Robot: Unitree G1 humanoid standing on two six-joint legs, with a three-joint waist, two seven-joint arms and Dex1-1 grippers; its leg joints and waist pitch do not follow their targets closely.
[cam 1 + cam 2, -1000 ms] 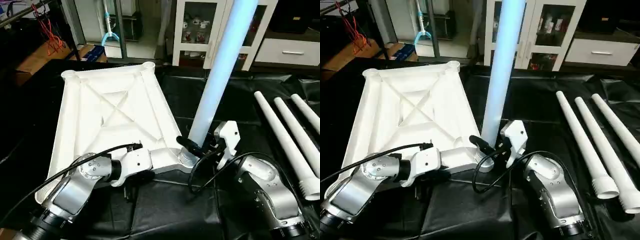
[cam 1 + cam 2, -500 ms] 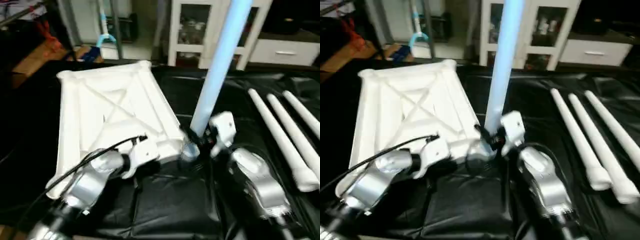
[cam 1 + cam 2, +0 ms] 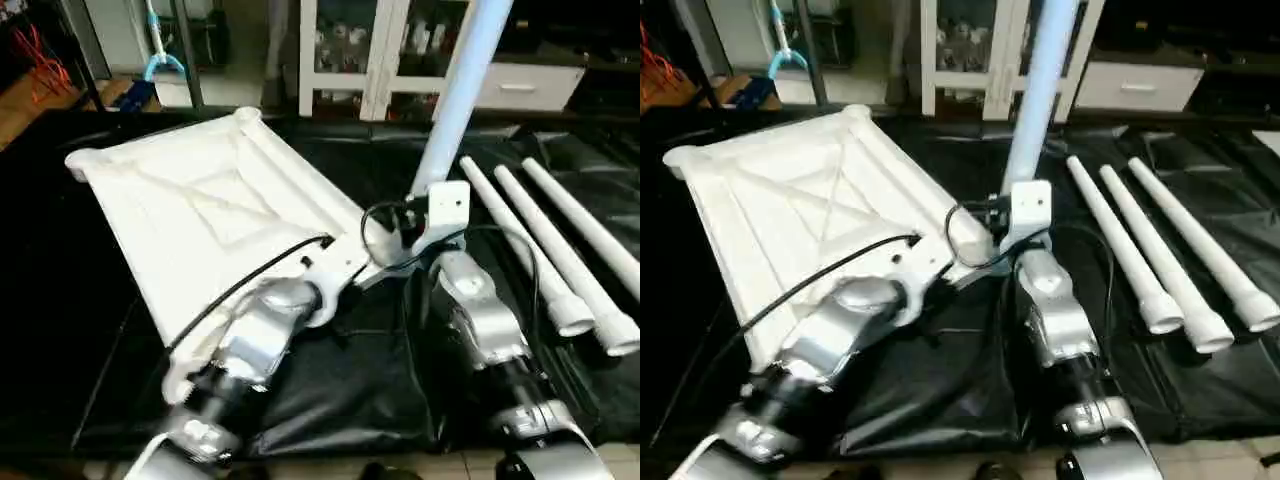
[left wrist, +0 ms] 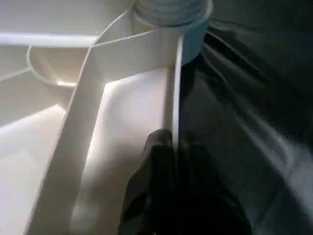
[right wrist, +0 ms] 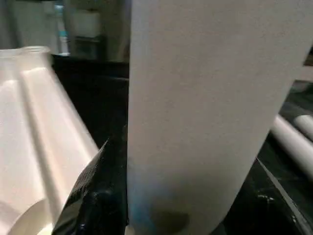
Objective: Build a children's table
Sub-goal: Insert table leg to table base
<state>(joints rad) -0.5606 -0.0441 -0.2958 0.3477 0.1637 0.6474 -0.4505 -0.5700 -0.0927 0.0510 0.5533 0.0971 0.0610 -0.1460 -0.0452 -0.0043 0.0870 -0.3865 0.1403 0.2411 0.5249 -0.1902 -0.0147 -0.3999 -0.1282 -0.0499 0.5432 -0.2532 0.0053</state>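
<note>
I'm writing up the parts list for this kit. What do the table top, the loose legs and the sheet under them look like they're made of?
Table top: likely moulded plastic, white with a slight sheen; raised ribs and round corner sockets suggest moulding.
Loose legs: seemingly the same white plastic, smooth tubes with flared ends.
Sheet: thin black plastic film or coated fabric; it creases and glints.

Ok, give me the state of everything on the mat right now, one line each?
Table top: upside down, ribbed underside up.
Upright leg: standing in the near corner socket, leaning slightly.
Three spare legs: lying side by side on the mat, unattached.
Left end effector: shut on the top's edge wall.
Right end effector: clamped around the upright leg's base.
</note>
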